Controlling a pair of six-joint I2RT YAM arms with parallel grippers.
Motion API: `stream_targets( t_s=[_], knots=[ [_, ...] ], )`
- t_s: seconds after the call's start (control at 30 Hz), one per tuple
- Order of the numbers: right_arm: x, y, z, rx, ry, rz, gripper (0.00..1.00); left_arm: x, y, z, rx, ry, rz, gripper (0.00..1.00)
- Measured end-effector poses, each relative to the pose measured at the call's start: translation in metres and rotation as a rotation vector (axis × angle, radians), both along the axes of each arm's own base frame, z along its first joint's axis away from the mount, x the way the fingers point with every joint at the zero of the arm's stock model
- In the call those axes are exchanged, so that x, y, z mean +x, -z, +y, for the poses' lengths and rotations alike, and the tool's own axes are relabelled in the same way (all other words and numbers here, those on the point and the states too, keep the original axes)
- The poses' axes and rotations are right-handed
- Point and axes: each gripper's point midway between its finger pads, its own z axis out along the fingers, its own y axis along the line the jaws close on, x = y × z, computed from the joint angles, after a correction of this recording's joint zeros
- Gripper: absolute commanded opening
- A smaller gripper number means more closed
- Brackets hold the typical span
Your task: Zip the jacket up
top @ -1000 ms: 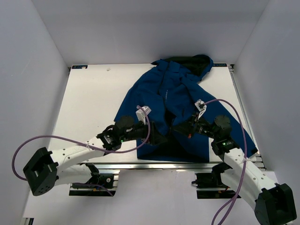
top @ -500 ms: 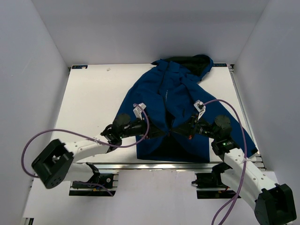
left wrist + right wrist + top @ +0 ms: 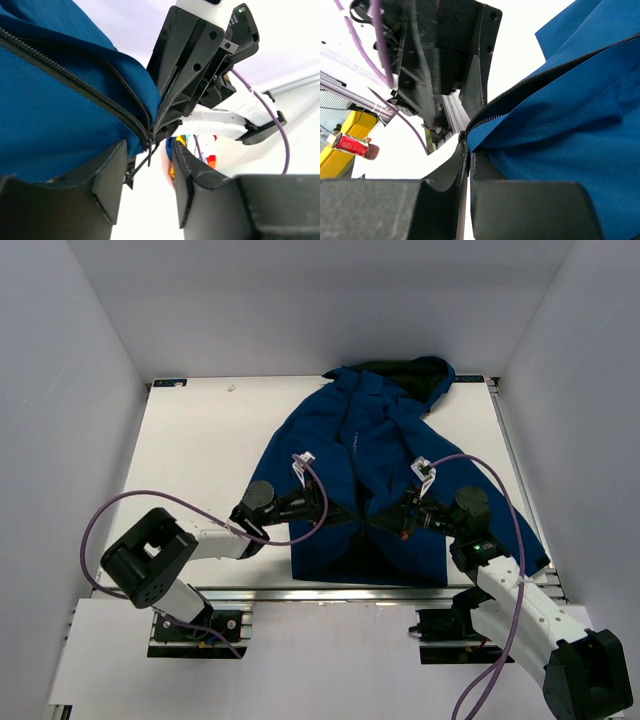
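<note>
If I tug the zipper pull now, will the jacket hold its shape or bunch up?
Likely floppy: the jacket lies in soft folds, so it would probably bunch. The right gripper pinching its edge should keep the zipper taut. It probably slides easily on the smooth table.

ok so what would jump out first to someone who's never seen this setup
The royal-blue jacket sprawled across the white table, hood at the far edge, grabs the eye first. Next is its near hem, where both arms meet. The right tool is pinched shut on the bottom of the jacket's zipper edge, and the left tool is closing around the dangling zipper pull.
</note>
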Motion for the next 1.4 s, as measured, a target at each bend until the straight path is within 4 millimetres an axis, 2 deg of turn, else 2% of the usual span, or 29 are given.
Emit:
stream_targets(
  t_s=[0.23, 0.47, 0.5, 0.57, 0.63, 0.7, 0.87, 1.1, 1.17, 1.3, 1.4],
  knots=[
    [-0.001, 0.000, 0.001, 0.000, -0.004, 0.000, 0.00, 0.000, 0.006, -0.004, -0.044, 0.039, 0.044, 0.44],
    [-0.001, 0.001, 0.000, -0.003, -0.004, 0.003, 0.00, -0.005, 0.010, -0.001, -0.059, 0.054, 0.101, 0.44],
    [-0.001, 0.001, 0.000, -0.003, -0.005, 0.002, 0.00, -0.006, 0.009, 0.000, -0.063, 0.058, 0.100, 0.50],
    [-0.001, 0.001, 0.000, -0.002, -0.004, 0.002, 0.00, -0.007, 0.007, 0.000, -0.072, 0.063, 0.096, 0.68],
    [-0.001, 0.000, 0.000, -0.002, -0.004, 0.000, 0.00, -0.008, 0.005, 0.000, -0.076, 0.066, 0.095, 0.79],
    [-0.002, 0.000, 0.000, -0.004, -0.001, -0.004, 0.00, -0.008, 0.008, 0.000, -0.062, 0.064, 0.097, 0.98],
    [-0.003, -0.005, -0.001, -0.011, -0.002, -0.024, 0.00, -0.005, 0.022, 0.005, 0.068, 0.009, 0.101, 0.98],
    [-0.006, -0.015, 0.000, 0.011, -0.022, -0.038, 0.00, 0.010, 0.010, 0.010, 0.171, -0.082, 0.016, 0.98],
    [-0.008, -0.019, 0.001, 0.024, -0.034, -0.048, 0.00, 0.012, 0.020, 0.005, 0.189, -0.066, 0.036, 0.98],
    [-0.011, -0.024, 0.002, 0.037, -0.050, -0.066, 0.00, 0.010, 0.054, -0.004, 0.224, -0.003, 0.131, 0.98],
    [-0.013, -0.028, 0.002, 0.045, -0.058, -0.080, 0.00, 0.006, 0.062, -0.008, 0.203, 0.038, 0.178, 0.98]
  ],
)
